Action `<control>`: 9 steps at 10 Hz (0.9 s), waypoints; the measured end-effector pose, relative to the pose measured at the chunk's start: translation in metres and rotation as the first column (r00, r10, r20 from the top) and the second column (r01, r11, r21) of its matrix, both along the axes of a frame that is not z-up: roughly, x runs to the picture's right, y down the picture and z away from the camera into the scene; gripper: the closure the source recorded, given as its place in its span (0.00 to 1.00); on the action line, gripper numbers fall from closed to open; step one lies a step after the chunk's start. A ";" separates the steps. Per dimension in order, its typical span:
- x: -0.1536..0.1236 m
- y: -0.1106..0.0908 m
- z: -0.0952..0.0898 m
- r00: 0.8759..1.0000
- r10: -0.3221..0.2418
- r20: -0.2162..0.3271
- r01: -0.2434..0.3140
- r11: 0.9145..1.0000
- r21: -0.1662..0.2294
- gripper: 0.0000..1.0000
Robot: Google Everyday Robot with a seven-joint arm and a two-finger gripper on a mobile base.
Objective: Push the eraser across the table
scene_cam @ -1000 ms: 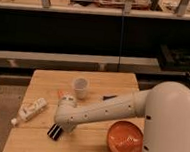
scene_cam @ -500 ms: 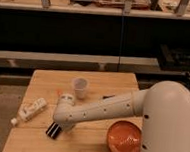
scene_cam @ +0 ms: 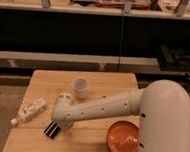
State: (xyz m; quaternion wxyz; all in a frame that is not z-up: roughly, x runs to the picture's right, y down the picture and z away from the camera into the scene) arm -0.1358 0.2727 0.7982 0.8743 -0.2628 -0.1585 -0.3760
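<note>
gripper (scene_cam: 54,128) is seen low over the table (scene_cam: 103,81), front-left area, at the end of the white arm (scene_cam: 100,108); open or shut can't be told. no eraser can be made out. a cup (scene_cam: 80,88) is stood mid-table, a white bottle (scene_cam: 30,110) laid at left edge, an orange bowl (scene_cam: 123,140) at front right

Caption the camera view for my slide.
Gripper low over the wooden table, near a cup, bottle and orange bowl.
</note>
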 end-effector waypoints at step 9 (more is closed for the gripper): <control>-0.023 -0.004 0.003 0.999 -0.032 0.029 0.032 0.999 0.008 1.00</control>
